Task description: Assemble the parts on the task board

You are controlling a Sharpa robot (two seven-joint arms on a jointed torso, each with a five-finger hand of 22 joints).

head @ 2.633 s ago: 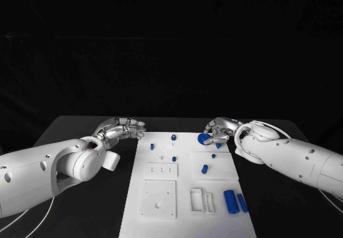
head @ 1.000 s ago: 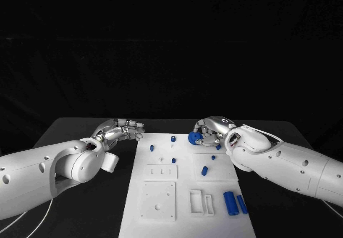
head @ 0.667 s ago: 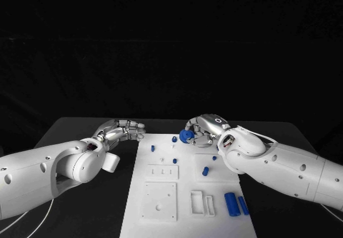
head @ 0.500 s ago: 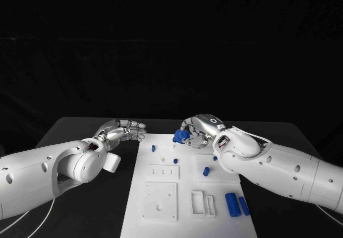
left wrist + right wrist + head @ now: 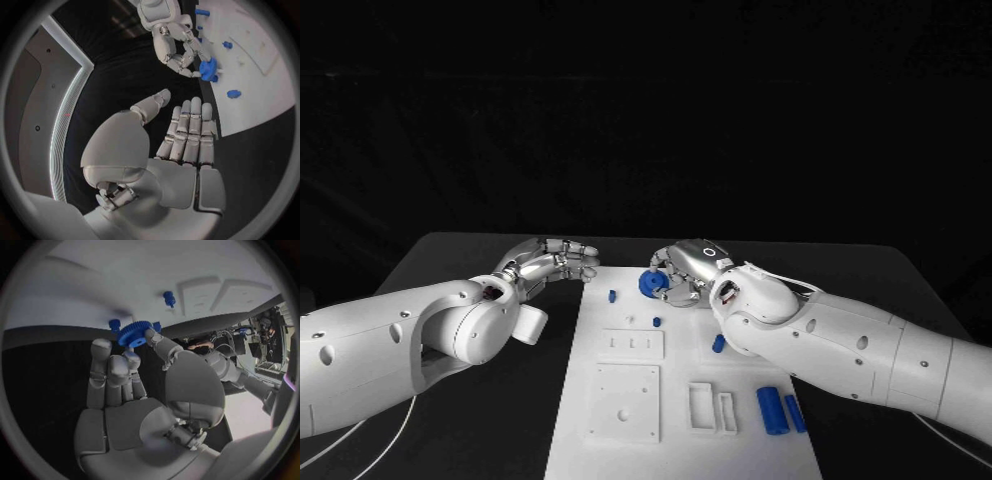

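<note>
My right hand [image 5: 681,272] pinches a blue gear [image 5: 651,284] between thumb and fingers, over the far end of the white task board [image 5: 675,420]. The right wrist view shows the gear [image 5: 133,333] at my fingertips, just above the board [image 5: 125,275], with small blue pegs [image 5: 168,297] standing close by. In the left wrist view the gear [image 5: 208,67] hangs in my right hand [image 5: 175,45] at the board's edge. My left hand [image 5: 548,262] hovers off the board's far left corner, holding nothing; its fingers [image 5: 187,135] lie side by side, thumb apart.
Short blue pegs [image 5: 612,296] [image 5: 658,322] stand in the board's far half, and a slanted blue piece [image 5: 718,343] lies mid-board. Two blue cylinders [image 5: 770,405] lie near the board's right edge. White recessed blocks [image 5: 622,400] and a slotted frame [image 5: 708,408] occupy the near half.
My right hand has carried the gear leftward along the board's far end, from the far right corner to near the left pegs. The left hand has barely moved.
</note>
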